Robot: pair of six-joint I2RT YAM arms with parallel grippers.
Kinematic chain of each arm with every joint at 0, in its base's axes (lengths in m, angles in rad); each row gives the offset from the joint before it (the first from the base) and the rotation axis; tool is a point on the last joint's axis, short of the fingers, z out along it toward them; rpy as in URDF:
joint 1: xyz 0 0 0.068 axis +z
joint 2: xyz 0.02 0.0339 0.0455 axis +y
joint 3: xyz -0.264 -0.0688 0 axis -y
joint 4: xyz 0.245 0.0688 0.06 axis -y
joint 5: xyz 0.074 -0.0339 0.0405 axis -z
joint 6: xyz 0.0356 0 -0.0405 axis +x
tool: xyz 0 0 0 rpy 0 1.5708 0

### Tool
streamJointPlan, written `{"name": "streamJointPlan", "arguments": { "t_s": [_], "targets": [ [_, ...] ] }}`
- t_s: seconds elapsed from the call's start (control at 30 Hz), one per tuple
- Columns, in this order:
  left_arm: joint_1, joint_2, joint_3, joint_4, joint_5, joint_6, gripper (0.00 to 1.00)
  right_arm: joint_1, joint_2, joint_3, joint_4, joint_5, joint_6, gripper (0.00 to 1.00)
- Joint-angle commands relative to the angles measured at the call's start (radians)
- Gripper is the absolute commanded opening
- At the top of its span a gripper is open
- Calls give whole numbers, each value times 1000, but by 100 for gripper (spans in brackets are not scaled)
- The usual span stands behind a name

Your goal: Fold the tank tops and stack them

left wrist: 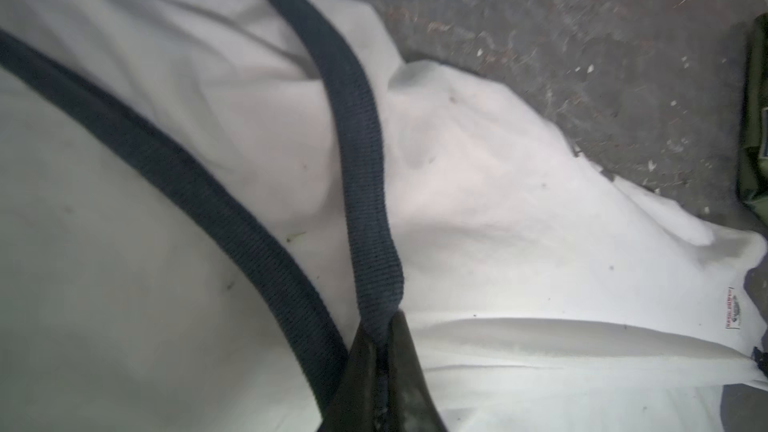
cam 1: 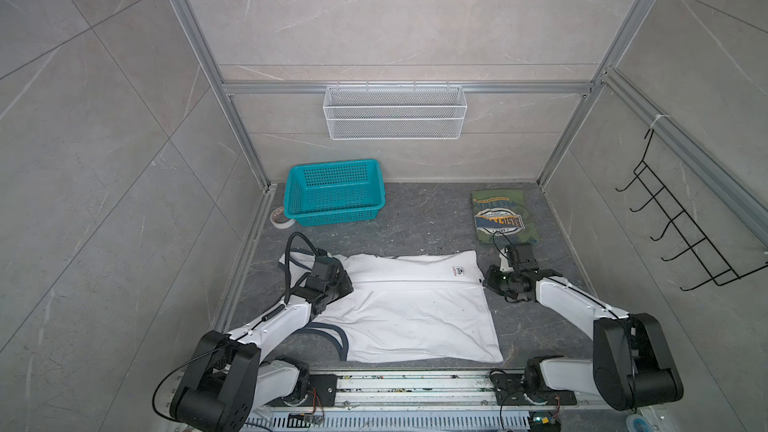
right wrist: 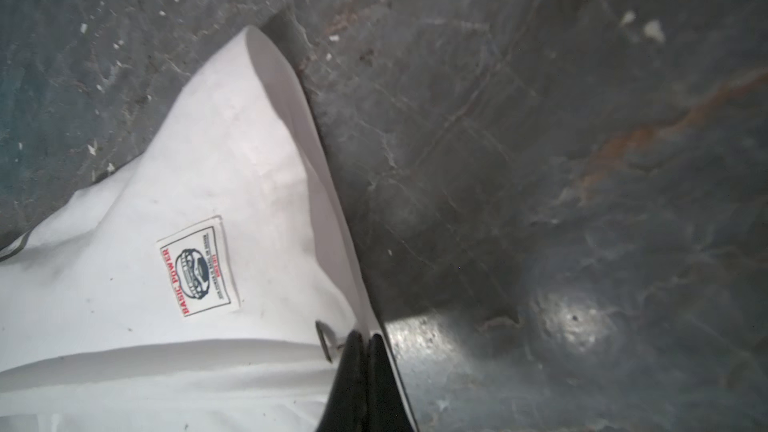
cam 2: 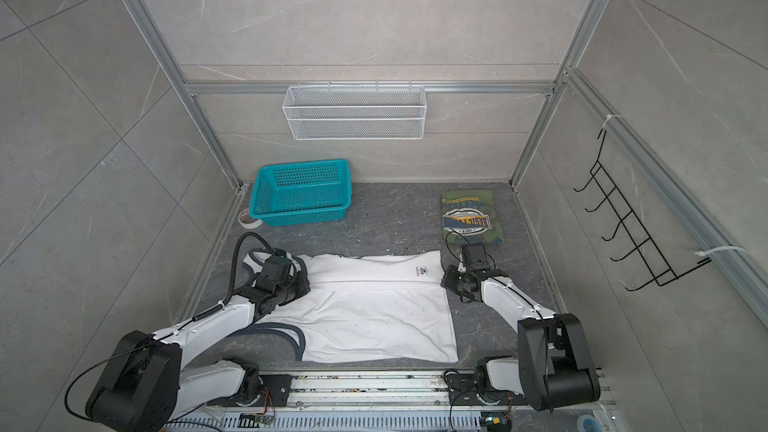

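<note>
The white tank top (cam 1: 407, 317) lies spread across the middle of the table (cam 1: 415, 222), its far part folded over. The olive tank top (cam 1: 505, 217) lies folded at the far right. Your left gripper (left wrist: 381, 328) is clamped on the navy trim (left wrist: 357, 151). Your right gripper (right wrist: 366, 337) is pinched on the white edge near the label (right wrist: 198, 267). In both top views the arms hide the fingertips.

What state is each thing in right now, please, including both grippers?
white tank top, spread out, a fold across it, gripped at both ends.
olive tank top, folded, graphic up, lying apart.
left gripper, shut on the white tank top's navy trim.
right gripper, shut on the white tank top's edge.
teal basket, upright, empty.
wire basket, hanging, empty.
tape roll, lying beside the teal basket.
</note>
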Motion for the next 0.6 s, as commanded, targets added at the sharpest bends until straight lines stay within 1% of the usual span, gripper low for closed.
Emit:
{"name": "streamJointPlan", "arguments": {
  "t_s": [0.0, 0.03, 0.07, 0.1, 0.13, 0.17, 0.23, 0.3, 0.37, 0.43, 0.5, 0.57],
  "targets": [
    [8, 16, -5, 8, 0, -15, 7, 0, 19, 27, -25, 43, 28, 5],
    [8, 17, 3, -9, -1, -14, 11, -1, 31, 34, -34, 43, 31, 8],
    [8, 13, 10, -24, -2, -9, 15, -1, 42, 39, -39, 42, 33, 14],
    [8, 4, 20, -43, -9, -7, 21, 0, 49, 44, -43, 41, 34, 23],
    [8, -13, 29, -67, -21, -7, 27, -1, 46, 49, -51, 46, 33, 30],
    [8, -33, 41, -94, -37, -5, 32, 0, 35, 56, -69, 59, 30, 34],
    [8, -76, 82, -178, -82, 7, 43, -1, -14, 75, -119, 91, 23, 43],
    [8, -109, 139, -276, -135, 28, 50, 1, -94, 90, -167, 125, 16, 51],
    [7, -126, 193, -350, -191, 48, 52, 3, -161, 104, -190, 123, 1, 53],
    [4, -125, 243, -377, -193, 59, 52, 11, -191, 125, -197, 88, -4, 53],
    [-17, -98, 286, -357, -147, 70, 51, 33, -171, 151, -182, 28, -6, 53],
    [-81, -33, 342, -323, -124, 71, 51, 77, -105, 184, -152, -13, 5, 53]
  ]
}}
